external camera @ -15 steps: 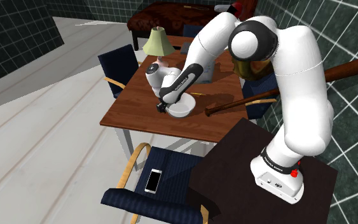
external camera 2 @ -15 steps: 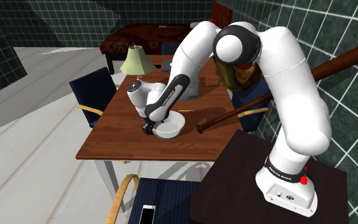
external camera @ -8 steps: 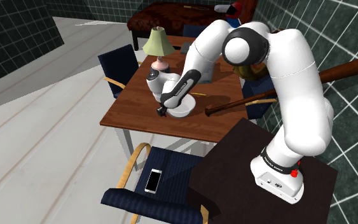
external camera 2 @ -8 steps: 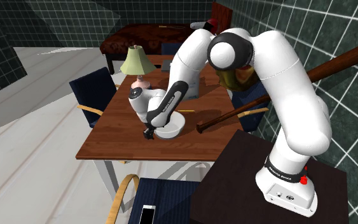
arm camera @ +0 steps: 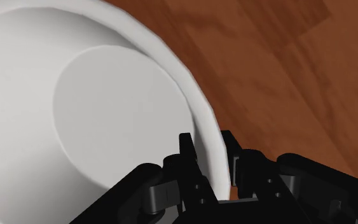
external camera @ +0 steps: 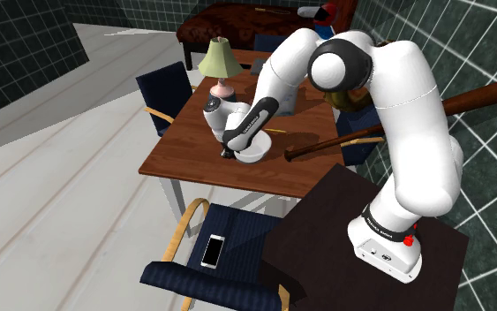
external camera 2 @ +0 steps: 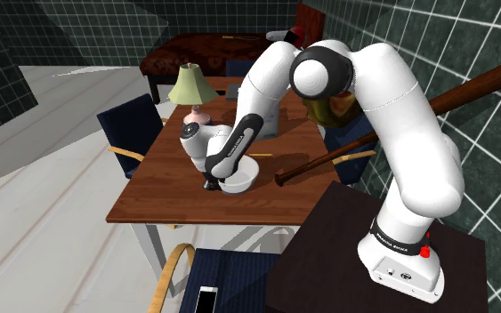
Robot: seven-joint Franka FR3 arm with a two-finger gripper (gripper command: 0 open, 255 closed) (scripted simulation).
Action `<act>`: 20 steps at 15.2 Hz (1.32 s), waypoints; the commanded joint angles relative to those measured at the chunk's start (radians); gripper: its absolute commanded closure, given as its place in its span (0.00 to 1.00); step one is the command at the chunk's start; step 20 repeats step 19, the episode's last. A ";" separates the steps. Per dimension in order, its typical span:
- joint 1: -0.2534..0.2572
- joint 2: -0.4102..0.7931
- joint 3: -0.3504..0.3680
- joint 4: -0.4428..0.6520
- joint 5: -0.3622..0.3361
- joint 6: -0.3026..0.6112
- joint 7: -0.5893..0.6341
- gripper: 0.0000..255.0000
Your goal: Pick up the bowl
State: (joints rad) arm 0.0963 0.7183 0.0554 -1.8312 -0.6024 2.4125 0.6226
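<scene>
Since a second ago we see the wrist dropped lower and the gripper (arm camera: 208, 149) clamped on the rim of the white bowl (arm camera: 75, 108) — one finger inside, one outside — which sits on the brown table (external camera: 184, 152).

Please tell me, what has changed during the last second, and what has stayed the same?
The arm's elbow swung toward the shoulder view's left, and the gripper settled lower over the white bowl's rim. Its fingers now clasp the wall, one inside and one outside. The bowl still rests at the same place on the brown table. The lamp and the bat have not moved.
</scene>
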 commanded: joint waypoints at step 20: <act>-0.021 -0.163 0.035 -0.043 0.055 -0.111 -0.071 1.00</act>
